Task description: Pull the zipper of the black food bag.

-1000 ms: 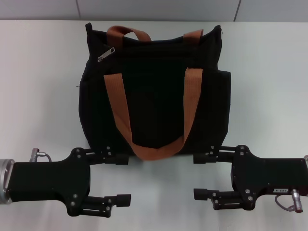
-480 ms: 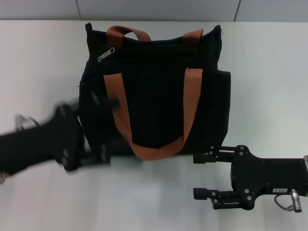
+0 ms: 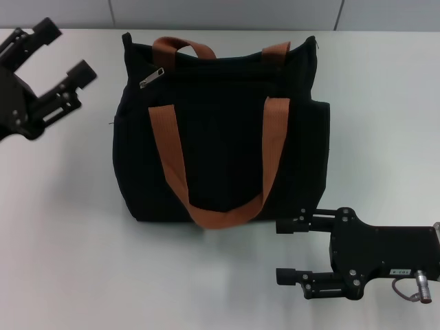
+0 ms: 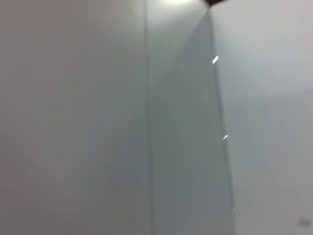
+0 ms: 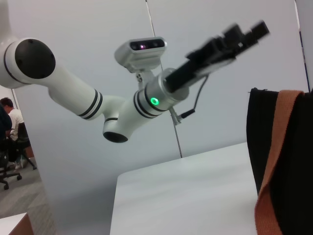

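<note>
The black food bag [image 3: 220,137] stands upright on the white table [image 3: 62,206], one orange-brown handle at its top and the other hanging down its near side. The silver zipper pull [image 3: 152,77] lies near the bag's far left corner. My left gripper [image 3: 67,48] is open and empty, raised to the left of that corner and apart from the bag. It also shows in the right wrist view [image 5: 247,34], high in the air. My right gripper [image 3: 280,251] is open and empty, low by the bag's near right corner. The bag's edge [image 5: 257,142] shows in the right wrist view.
The left wrist view shows only grey wall panels [image 4: 98,122]. The robot's left wrist camera [image 5: 142,51] and white left arm [image 5: 73,93] show in the right wrist view. A person [image 5: 10,122] sits far off beyond the table.
My left arm has lifted from the bag's near left side and swung up to the far left, beside the bag's top corner. The right arm and the bag have not moved.
</note>
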`<state>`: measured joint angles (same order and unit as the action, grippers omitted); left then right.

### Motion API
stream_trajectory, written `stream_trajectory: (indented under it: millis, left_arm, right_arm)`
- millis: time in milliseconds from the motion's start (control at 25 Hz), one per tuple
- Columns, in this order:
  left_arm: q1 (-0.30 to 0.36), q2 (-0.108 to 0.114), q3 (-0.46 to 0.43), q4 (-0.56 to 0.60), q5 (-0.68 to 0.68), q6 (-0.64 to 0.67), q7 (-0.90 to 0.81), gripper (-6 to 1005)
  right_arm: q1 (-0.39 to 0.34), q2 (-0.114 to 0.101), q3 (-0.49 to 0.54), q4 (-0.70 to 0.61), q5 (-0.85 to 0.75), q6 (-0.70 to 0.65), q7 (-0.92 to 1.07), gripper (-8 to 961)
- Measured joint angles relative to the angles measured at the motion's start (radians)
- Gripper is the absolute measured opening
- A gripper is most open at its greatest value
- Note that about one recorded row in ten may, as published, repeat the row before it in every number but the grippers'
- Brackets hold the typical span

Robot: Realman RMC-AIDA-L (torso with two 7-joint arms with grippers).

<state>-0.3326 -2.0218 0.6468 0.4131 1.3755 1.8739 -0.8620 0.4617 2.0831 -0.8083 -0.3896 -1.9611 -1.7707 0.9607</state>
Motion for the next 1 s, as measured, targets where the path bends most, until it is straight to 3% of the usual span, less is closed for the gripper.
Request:
stream_trajectory:
  millis: [120,160,200,240,320,400,480,1000]
  left_arm:
    - [0.000,0.000,0.000,0.000,0.000,0.000,0.000,785]
    - [0.000,0.022,0.001,-0.002,0.003,-0.051,-0.004,784]
    - [0.000,0.022,0.001,-0.002,0.003,-0.051,-0.004,784]
    - [0.001,0.060,0.001,0.001,0.121,-0.148,-0.018,783]
    - [0.001,0.064,-0.002,0.003,0.151,-0.169,-0.025,782]
    - [0.001,0.064,-0.002,0.003,0.151,-0.169,-0.025,781]
    - [-0.006,0.066,-0.003,0.028,0.266,-0.239,-0.033,780]
    - [-0.070,0.036,0.005,0.040,0.327,-0.355,-0.021,773]
  right_arm:
    - [0.000,0.000,0.000,0.000,0.000,0.002,0.001,722]
    - [0.000,0.000,0.000,0.000,0.000,0.005,0.001,722]
    - [0.000,0.000,0.000,0.000,0.001,0.005,0.001,723]
    - [0.000,0.000,0.000,0.000,0.001,0.005,0.001,723]
    - [0.000,0.000,0.003,0.000,0.002,0.005,0.002,723]
    - [0.000,-0.001,0.006,0.000,0.002,0.005,0.002,722]
    - [0.000,-0.001,0.008,0.000,0.002,0.005,0.003,722]
    - [-0.003,-0.002,0.010,0.000,0.005,0.005,0.004,722]
